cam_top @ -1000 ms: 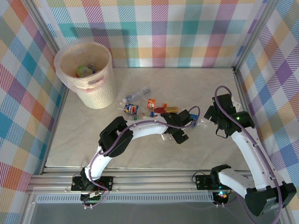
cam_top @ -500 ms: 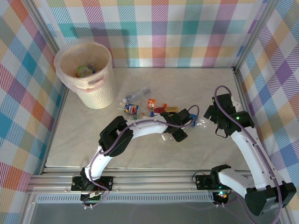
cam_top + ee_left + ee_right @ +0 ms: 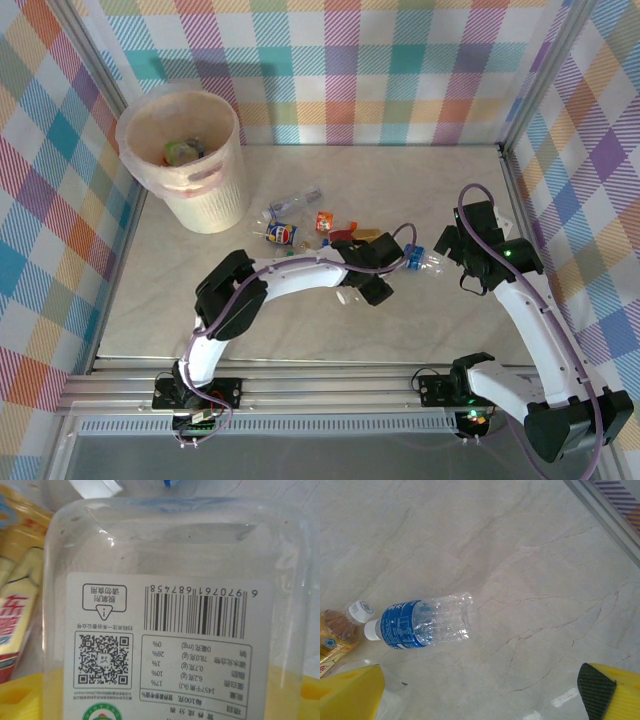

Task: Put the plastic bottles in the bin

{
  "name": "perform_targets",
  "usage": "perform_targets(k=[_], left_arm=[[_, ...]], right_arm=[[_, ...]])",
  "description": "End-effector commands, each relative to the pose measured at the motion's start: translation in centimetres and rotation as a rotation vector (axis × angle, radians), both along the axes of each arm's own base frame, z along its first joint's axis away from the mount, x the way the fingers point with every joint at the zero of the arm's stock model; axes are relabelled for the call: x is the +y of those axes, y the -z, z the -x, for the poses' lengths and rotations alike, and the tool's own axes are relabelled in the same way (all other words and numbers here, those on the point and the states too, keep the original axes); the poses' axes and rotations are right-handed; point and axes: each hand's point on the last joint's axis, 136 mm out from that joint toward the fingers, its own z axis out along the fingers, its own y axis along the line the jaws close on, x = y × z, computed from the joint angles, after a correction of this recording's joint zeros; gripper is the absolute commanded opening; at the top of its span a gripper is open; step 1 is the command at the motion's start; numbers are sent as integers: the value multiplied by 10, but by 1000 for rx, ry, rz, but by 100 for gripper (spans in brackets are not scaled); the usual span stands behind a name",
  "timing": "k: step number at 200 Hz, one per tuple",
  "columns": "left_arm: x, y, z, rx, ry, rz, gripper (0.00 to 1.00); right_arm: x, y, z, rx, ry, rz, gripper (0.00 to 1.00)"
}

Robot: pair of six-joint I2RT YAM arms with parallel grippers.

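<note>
My left gripper [image 3: 372, 285] reaches to the table's middle and grips a clear squarish bottle [image 3: 175, 605] with a white barcode label. Its yellow fingers [image 3: 20, 700] show at both lower corners of the left wrist view. A clear bottle with a blue label [image 3: 425, 262] [image 3: 420, 625] lies on its side between the two grippers. My right gripper [image 3: 452, 250] hangs open above bare table to that bottle's right, holding nothing. More bottles [image 3: 282, 234] lie scattered at mid-table. The bin [image 3: 212, 205] stands at the back left with a few bottles inside.
A brown-tinted bottle [image 3: 337, 630] with a white cap [image 3: 360, 611] lies left of the blue-labelled one. An orange-labelled bottle [image 3: 15, 605] lies beside the barcode bottle. A metal frame rail [image 3: 505, 190] runs along the table's right side, with checked walls all round.
My left arm has moved slightly to the left, uncovering more of the blue-labelled bottle. The right arm has not moved.
</note>
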Motion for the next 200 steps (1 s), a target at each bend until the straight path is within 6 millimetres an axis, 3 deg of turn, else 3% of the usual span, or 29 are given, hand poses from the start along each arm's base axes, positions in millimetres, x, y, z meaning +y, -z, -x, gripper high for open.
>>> perform_targets(k=[1,51,87,147,200], left_arm=[[8,-52,-5,-65,-47,84,71],[29,-125,-12,-199,-129,196,71],[58,-177,-28,-300,-225,266,71],[133,-256,-71,-447,-420,391,71],[216,-321,-115,-607,-594,410,71]], right_arm=[[0,1,0,-7,-10,-7,100],[4,-1,-2,-34,-23,-30,100],[8,0,-5,-39,-41,-45,100],[14,1,-8,-48,-69,-70,100],[20,0,-10,-55,-89,-91,100]])
